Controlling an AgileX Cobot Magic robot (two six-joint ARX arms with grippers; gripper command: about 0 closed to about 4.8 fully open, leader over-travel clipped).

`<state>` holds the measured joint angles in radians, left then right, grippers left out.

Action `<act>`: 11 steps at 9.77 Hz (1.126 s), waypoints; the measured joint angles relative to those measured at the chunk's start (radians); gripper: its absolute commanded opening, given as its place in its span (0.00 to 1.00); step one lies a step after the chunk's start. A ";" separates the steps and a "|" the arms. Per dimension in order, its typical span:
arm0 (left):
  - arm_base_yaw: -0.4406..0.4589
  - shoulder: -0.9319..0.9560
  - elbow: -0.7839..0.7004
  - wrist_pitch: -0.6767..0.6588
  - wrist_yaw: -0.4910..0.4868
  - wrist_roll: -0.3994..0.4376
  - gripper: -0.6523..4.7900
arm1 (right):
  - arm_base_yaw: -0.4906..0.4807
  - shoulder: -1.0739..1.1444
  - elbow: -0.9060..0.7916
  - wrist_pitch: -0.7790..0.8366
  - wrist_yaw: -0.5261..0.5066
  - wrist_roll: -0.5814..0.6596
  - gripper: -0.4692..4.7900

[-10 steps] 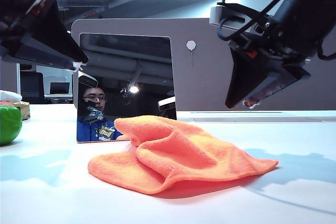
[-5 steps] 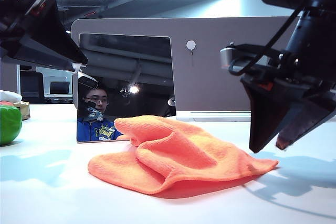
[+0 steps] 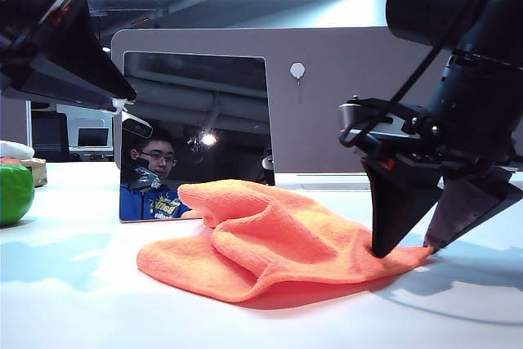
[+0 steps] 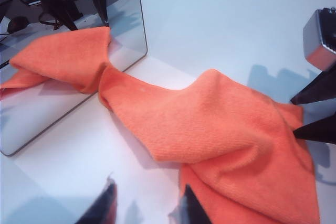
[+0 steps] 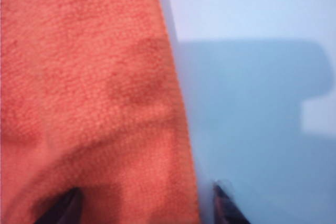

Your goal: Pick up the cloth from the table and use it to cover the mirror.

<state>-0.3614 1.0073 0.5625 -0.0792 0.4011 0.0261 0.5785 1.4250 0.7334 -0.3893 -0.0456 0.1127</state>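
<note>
The bright orange fuzzy microfibre cloth point(image 3: 278, 239) lies crumpled on the smooth white worktop point(image 3: 73, 300), its far fold touching the foot of the thin frameless rectangular mirror point(image 3: 196, 132), which stands upright on the worktop in front of a grey-brown desk partition point(image 3: 327, 104). The right end effector point(image 3: 409, 249) is down at the cloth's right corner with its 2 fingers spread wide, 1 tip on the fabric and the other just off the hem over bare worktop; the right wrist view shows the hem running between the tips. The left end effector point(image 4: 148, 205) hangs above the cloth's left side, fingers partly apart, gripping nothing. A green round object point(image 3: 15, 194) sits at the far left.
</note>
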 measured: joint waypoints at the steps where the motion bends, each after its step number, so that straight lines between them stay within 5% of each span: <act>1: 0.000 0.000 0.000 0.000 0.000 0.000 0.41 | 0.000 0.000 0.000 0.006 -0.007 0.001 0.45; 4: 0.000 0.000 0.000 0.000 0.000 0.000 0.41 | 0.000 0.000 0.000 -0.002 -0.007 0.002 0.09; 11: 0.000 0.000 0.000 0.000 0.000 0.000 0.41 | 0.000 -0.026 0.001 0.139 -0.053 -0.016 0.09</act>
<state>-0.3614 1.0073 0.5625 -0.0792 0.4011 0.0265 0.5789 1.3987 0.7345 -0.2501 -0.0986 0.0963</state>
